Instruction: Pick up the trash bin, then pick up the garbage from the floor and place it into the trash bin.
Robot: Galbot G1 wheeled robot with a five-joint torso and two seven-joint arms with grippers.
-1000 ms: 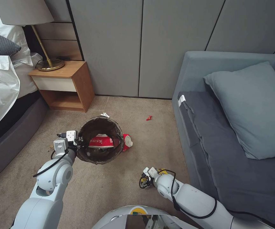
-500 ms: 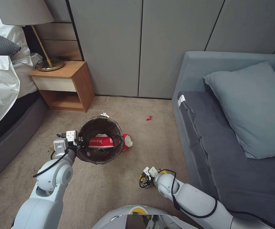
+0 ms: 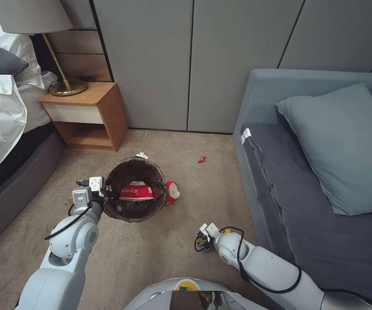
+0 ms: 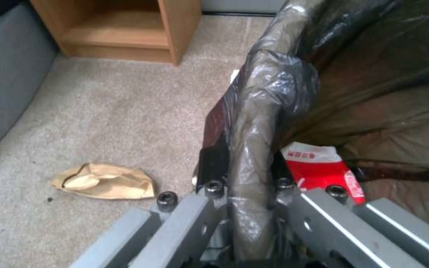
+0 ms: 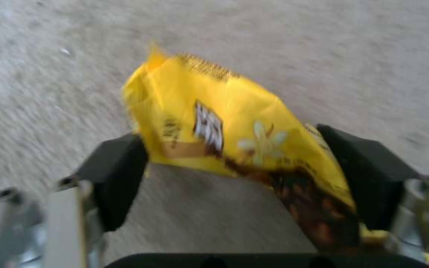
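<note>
L gripper clamps bin rim; R gripper is closing around yellow wrapper near floor. Risk: slick film slips mid-carry.

Arms: glossy white shells, rounded joints, black cables looped outside. Left gripper: grey metal linkages, black socket screws. Right gripper: black pads on silver brackets.

The trash bin has a dark brown bag over its rim. Inside it lies a red and white wrapper. Beside the bin, a tan paper scrap sits on the beige carpet. The right hand has black pads around a yellow and brown wrapper.
</note>
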